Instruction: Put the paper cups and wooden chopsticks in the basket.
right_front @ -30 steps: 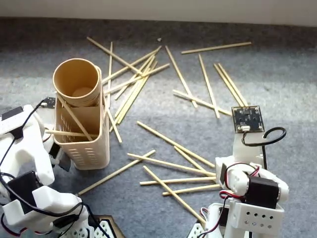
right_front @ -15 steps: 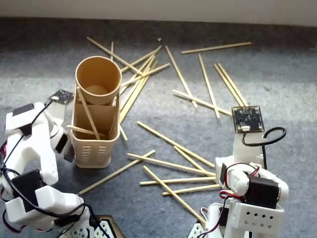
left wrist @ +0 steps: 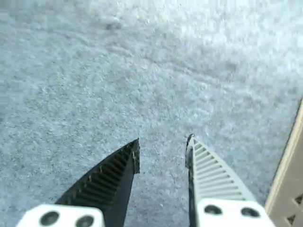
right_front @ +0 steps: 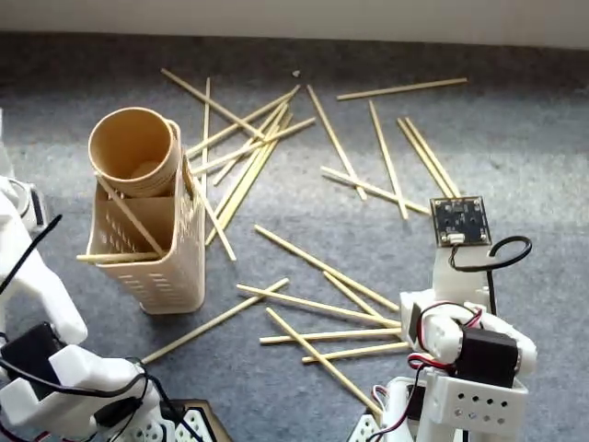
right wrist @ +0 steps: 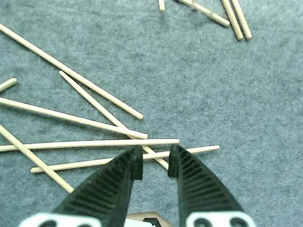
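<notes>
Basket [right_front: 164,269]: cream, perforated, tall. It stands on the grey carpet [right_front: 304,207] at the left of the high view, with its top leaning toward the left arm [right_front: 32,276]. I cannot tell what holds it at that lean.

Cup [right_front: 135,152]: seated in the far end of the basket mouth, open side up, rim above the basket's rim.

Chopsticks in the basket: one [right_front: 132,217] lies slantwise across the mouth below the cup. A second [right_front: 118,257] lies crosswise at the near edge, its end sticking out past the wall.

Loose chopsticks on the carpet:
- A dense fan [right_front: 248,152] lies just beyond and beside the basket.
- Several singles and pairs [right_front: 419,152] lie toward the far right.
- A crossed group [right_front: 317,307] lies between the basket and the right arm [right_front: 465,354].

Left gripper [left wrist: 162,151]: jaws well apart with nothing between them, low over bare carpet. The basket's wall [left wrist: 289,203] is just beside the pale finger; contact cannot be judged.

Right gripper [right wrist: 155,158]: jaws parted by a narrow gap and holding nothing. The tips sit over the crossed group, where one chopstick [right wrist: 90,144] runs just ahead of them and two more pass under the gap.

Board [right_front: 459,221]: a dark square board sits on top of the right arm.
</notes>
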### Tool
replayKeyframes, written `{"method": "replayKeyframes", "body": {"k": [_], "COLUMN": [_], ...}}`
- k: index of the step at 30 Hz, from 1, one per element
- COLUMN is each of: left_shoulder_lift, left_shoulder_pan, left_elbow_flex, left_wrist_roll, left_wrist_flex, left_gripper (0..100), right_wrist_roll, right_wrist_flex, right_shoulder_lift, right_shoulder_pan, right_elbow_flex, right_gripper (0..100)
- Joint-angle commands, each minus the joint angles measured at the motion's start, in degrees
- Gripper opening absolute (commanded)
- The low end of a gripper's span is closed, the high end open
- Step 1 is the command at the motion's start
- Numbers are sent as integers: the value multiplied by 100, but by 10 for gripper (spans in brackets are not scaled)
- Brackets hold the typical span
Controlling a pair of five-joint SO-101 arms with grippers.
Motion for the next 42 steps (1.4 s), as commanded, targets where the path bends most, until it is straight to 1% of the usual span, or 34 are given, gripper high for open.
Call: {"method": "replayKeyframes", "body": {"k": [1, 3, 5, 10, 14, 16, 17, 20, 23, 26, 28, 31, 33, 37, 39, 40, 42], "left_shoulder_lift": [-101, -101, -101, -207, -673, -1015, -1235, -2018, -2958, -4022, -4796, -5965, -6677, -7837, -8251, -8347, -8295], "left_shoulder_pan": [-57, -13, 110, 321, 637, 936, 1095, 1323, 1604, 1710, 1754, 1912, 1991, 2105, 2079, 2053, 1763], "left_elbow_flex": [-1209, -1903, -2677, -4910, -6149, -6466, -6440, -5763, -4602, -3266, -2290, -646, 418, 1833, 1965, 1912, 1745], "left_wrist_roll": [923, 1319, 1512, 1925, 1890, 1565, 1371, 1046, 747, 299, 35, -475, -765, -958, -949, -949, -941], "left_wrist_flex": [369, 633, 1037, 2189, 2901, 3332, 3402, 3393, 3393, 3385, 3385, 3385, 3385, 3385, 3209, 3015, 2629], "left_gripper": [176, 176, 176, 176, 175, 174, 173, 172, 172, 174, 175, 175, 173, 172, 173, 175, 175], "right_wrist_roll": [79, 88, 88, 79, 62, 79, 79, 237, 897, 1767, 2488, 3596, 4070, 4141, 4088, 3938, 3578], "right_wrist_flex": [-101, -242, -374, -136, -31, -40, -75, -101, -110, -119, -119, -409, -602, -690, -690, -690, -690], "right_shoulder_lift": [57, 101, 242, 1508, 2141, 2149, 2114, 2097, 2202, 2290, 2299, 2281, 2264, 2264, 2264, 2264, 2264], "right_shoulder_pan": [-40, -40, -13, -40, -48, -110, -224, -637, -857, -840, -804, -796, -831, -1244, -1446, -1525, -1648], "right_elbow_flex": [-40, -171, -409, -1552, -2132, -2149, -2141, -2123, -2053, -2062, -2035, -1886, -1631, -1279, -1165, -1147, -1095], "right_gripper": [112, 112, 112, 112, 112, 112, 112, 112, 112, 112, 112, 112, 112, 112, 112, 112, 112]}}
